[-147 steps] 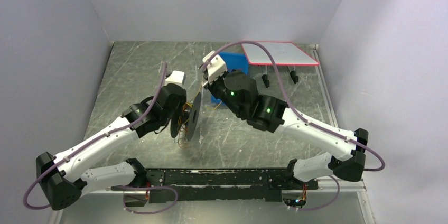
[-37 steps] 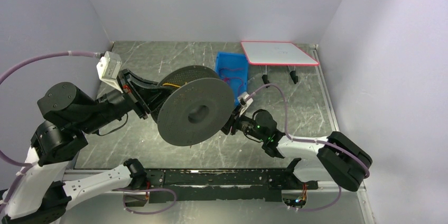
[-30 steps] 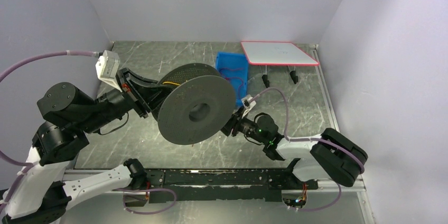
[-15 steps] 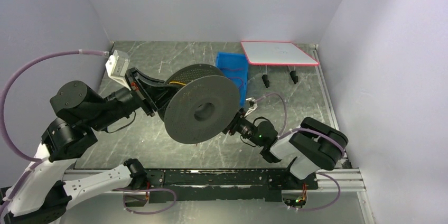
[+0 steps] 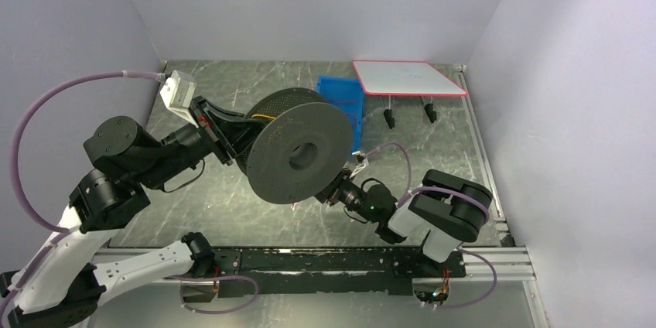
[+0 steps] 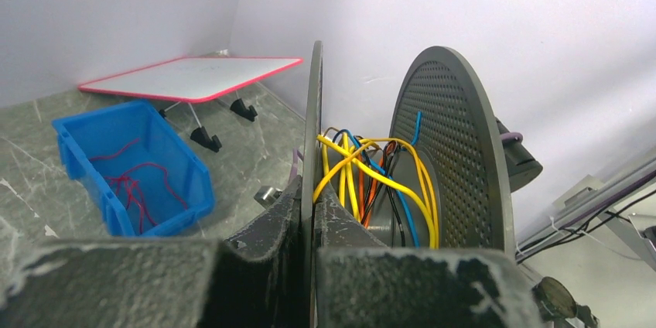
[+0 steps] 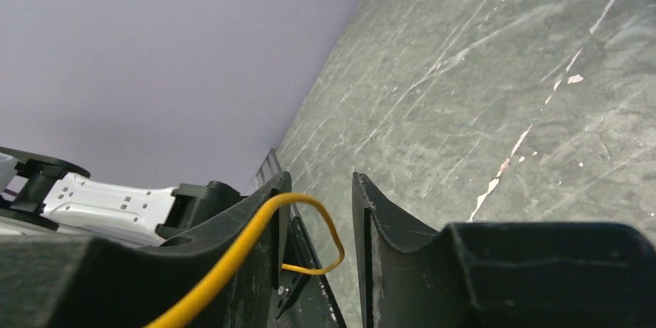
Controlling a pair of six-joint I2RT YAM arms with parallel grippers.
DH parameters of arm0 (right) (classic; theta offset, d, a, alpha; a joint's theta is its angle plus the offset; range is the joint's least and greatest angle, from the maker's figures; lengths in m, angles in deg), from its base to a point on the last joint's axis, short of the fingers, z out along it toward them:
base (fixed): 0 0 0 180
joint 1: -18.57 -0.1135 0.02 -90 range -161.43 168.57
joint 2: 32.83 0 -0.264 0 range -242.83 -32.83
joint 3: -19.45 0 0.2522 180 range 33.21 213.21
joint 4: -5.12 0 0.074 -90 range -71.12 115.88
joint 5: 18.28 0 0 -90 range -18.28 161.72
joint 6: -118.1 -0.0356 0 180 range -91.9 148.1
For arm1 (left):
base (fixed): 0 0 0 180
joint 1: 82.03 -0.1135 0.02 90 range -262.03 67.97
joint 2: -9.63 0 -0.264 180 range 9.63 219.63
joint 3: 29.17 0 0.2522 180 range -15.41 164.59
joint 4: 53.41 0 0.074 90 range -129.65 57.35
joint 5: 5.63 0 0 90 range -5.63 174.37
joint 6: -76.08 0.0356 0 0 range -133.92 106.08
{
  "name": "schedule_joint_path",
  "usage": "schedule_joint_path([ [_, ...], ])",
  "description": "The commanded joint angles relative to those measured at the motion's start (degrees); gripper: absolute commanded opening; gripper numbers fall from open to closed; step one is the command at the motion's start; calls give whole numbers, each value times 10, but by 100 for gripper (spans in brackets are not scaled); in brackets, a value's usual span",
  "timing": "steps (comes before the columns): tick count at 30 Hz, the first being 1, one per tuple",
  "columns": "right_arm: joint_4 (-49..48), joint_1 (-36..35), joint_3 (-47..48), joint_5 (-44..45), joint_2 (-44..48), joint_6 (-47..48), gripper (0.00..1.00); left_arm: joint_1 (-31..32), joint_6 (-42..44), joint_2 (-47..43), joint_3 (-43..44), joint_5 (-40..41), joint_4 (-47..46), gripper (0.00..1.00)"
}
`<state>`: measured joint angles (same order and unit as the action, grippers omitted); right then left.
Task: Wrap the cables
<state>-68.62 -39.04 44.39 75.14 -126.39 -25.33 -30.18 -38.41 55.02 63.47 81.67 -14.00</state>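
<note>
Overall, the table is cut off at its near edge by the arm bases in the top view, and each wrist view catches only a slice of it. The left arm reaches in from 8 o'clock; the right arm folds low at 4 o'clock. The dark grey spool is near centre with one flange facing the overhead camera. That flange hides the core and nearly all the wire from above. The white board with a red rim stands on legs at 1 o'clock. The blue bin at 12 o'clock is partly covered by the spool.

The left wrist view supplies what the top view lacks. The left gripper is pressed together on the edge of one flange. Between the two flanges sit the cables: yellow, orange and blue loops lying loosely round the core. This view also shows red cables lying inside the bin.

The right gripper sits at the spool's 5 o'clock, its fingers too small to read from above. The right wrist view settles it: the jaws stand apart, and a yellow cable runs along one finger and curls into the gap, not pinched. Its lower end runs out of frame.
</note>
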Motion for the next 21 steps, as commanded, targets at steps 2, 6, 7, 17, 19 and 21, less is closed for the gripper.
schedule_joint_path([
  [2, -95, -7, -5, 27, -18, -9, 36, 3, -17, -7, 2, 25, -82, 7],
  [6, -118, -11, -6, 26, -33, -20, 33, 3, -17, -4, 4, 27, -85, 7],
  [7, -123, -12, -7, 26, -37, -22, 32, 3, -17, -4, 4, 27, -86, 7],
  [17, -142, -19, -40, 30, -34, -36, 0, 3, -7, 6, -3, 109, -66, 7],
  [19, -131, -23, -50, 30, -24, -33, 0, 3, -5, 13, -5, 144, -58, 7],
  [21, -106, -30, -57, 31, -9, -28, 0, 3, -7, 19, -9, 188, -52, 7],
])
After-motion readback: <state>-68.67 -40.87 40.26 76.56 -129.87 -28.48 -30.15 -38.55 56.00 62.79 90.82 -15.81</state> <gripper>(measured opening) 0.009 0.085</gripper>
